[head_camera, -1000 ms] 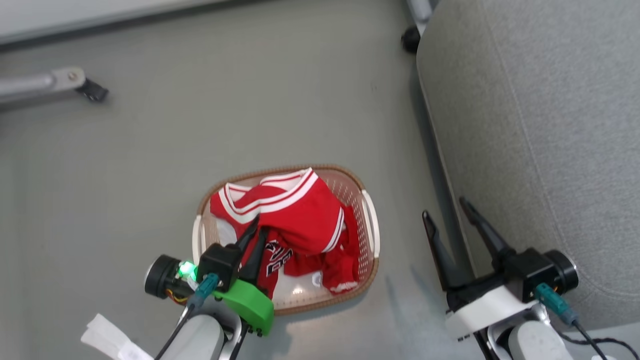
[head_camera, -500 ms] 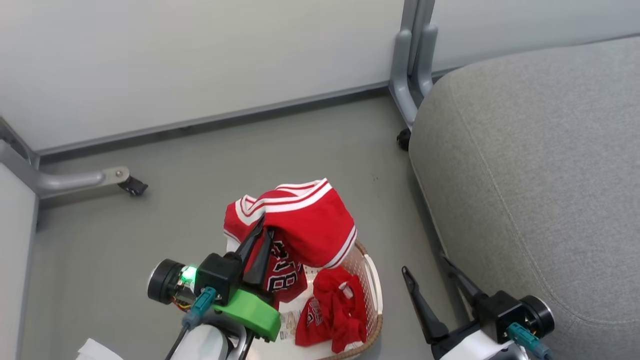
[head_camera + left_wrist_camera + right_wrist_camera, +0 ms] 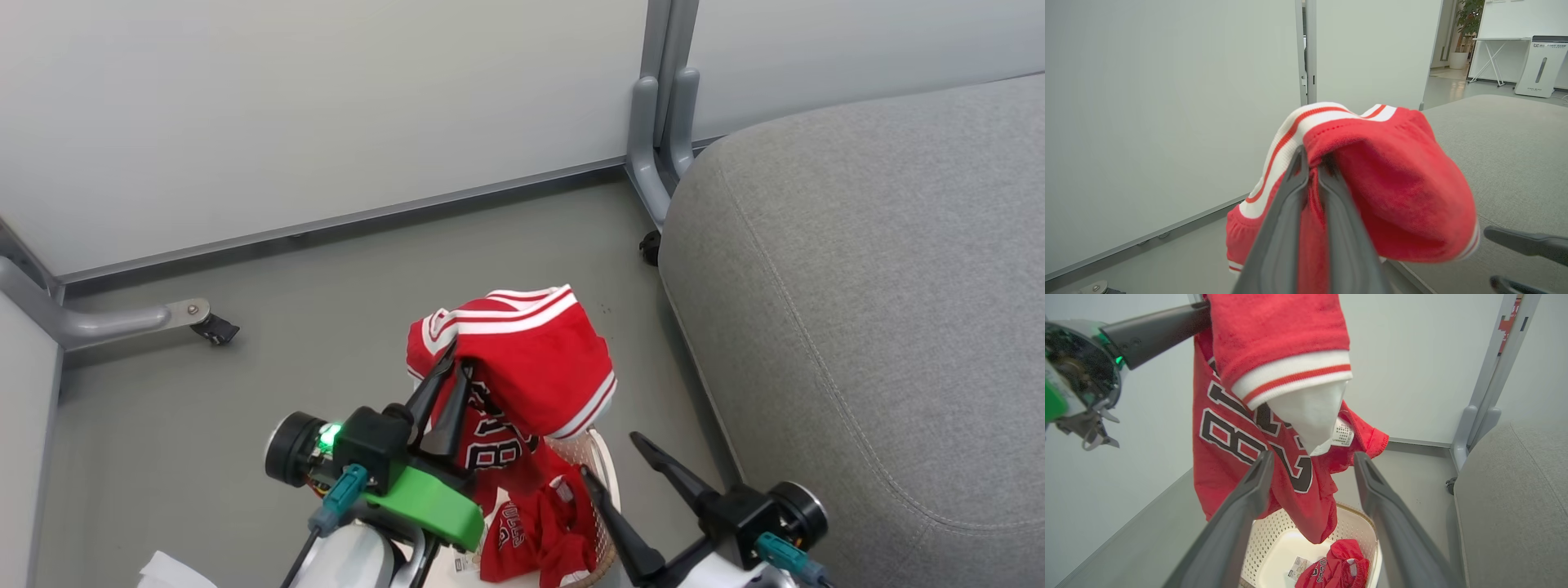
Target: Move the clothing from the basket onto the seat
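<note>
Though both grey, floor [image 3: 367, 269] beside seat [image 3: 882, 286].

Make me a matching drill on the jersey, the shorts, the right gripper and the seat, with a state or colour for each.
1 jersey
2 shorts
3 right gripper
4 seat

A grey fabric
B lying in the basket
C open, holding nothing
D hanging from the shut left gripper

Pairs: 1-D, 2-B, 3-C, 4-A.

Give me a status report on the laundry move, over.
Left gripper shut on jersey, which hangs over basket. Right gripper open, holding nothing, between basket and seat. Shorts lie in basket.
</note>
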You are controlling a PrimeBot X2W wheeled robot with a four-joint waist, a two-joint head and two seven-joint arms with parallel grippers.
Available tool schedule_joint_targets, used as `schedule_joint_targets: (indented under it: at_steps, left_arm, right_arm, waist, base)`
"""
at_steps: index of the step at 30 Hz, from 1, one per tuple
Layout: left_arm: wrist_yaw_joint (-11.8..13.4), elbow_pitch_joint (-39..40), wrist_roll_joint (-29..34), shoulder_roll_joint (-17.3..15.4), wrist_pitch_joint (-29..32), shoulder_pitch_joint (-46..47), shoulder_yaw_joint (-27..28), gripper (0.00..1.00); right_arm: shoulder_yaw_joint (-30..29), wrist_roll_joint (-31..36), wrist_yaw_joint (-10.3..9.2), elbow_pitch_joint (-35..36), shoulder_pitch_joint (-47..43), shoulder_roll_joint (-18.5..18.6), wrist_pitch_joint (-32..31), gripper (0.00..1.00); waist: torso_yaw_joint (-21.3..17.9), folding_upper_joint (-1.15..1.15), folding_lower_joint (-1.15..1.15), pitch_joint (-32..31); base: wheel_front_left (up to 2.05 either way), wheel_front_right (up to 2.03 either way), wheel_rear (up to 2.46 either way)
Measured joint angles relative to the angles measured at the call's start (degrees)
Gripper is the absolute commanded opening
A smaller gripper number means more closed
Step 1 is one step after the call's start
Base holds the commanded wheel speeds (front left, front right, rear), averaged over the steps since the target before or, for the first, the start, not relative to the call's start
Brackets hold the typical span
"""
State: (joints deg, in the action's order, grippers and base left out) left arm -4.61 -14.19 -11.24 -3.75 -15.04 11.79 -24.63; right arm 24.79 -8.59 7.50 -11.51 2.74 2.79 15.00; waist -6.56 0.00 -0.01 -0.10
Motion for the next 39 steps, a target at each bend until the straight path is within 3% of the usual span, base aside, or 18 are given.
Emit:
schedule_joint_targets:
  at_steps: [9,23,24,25,26,39]
  left_arm:
    - [0.58,1.26,-2.30,0.71,0.63,1.42,-5.13,0.00]
    - [3.88,6.55,-6.30,0.87,4.38,2.81,-14.15,0.00]
    - [4.03,6.66,-6.36,0.87,4.41,2.89,-14.35,0.00]
    - [4.11,6.80,-6.37,0.87,4.47,2.96,-14.57,0.00]
    - [4.19,6.89,-6.44,0.87,4.64,2.98,-14.69,0.00]
    - [7.06,4.79,-6.87,0.58,4.33,2.99,-13.45,0.00]
  right_arm:
    - [7.20,-4.37,0.00,-3.97,6.33,-0.01,0.00,1.00]
    - [7.02,-6.58,0.00,-11.46,11.12,-0.02,-0.01,1.00]
    - [7.00,-6.58,0.00,-11.79,11.12,-0.01,0.00,0.86]
    - [6.98,-6.54,0.00,-12.00,11.13,0.00,0.00,0.35]
    - [7.10,-6.46,0.00,-12.18,11.22,-0.01,0.00,0.00]
    - [9.10,-5.48,0.00,-13.68,11.31,-0.03,0.00,0.00]
  waist:
    - [0.49,0.00,0.00,0.69]
    - [2.02,0.00,0.00,0.85]
    - [2.10,0.00,0.00,0.84]
    - [2.19,0.00,0.00,0.82]
    - [2.27,0.00,0.00,0.82]
    - [2.14,0.00,0.00,0.83]
  base:
    - [0.00,0.00,0.00]
    - [0.00,0.00,0.00]
    - [0.00,0.00,0.00]
    - [0.00,0.00,0.00]
    - [0.00,0.00,0.00]
    - [0.00,0.00,0.00]
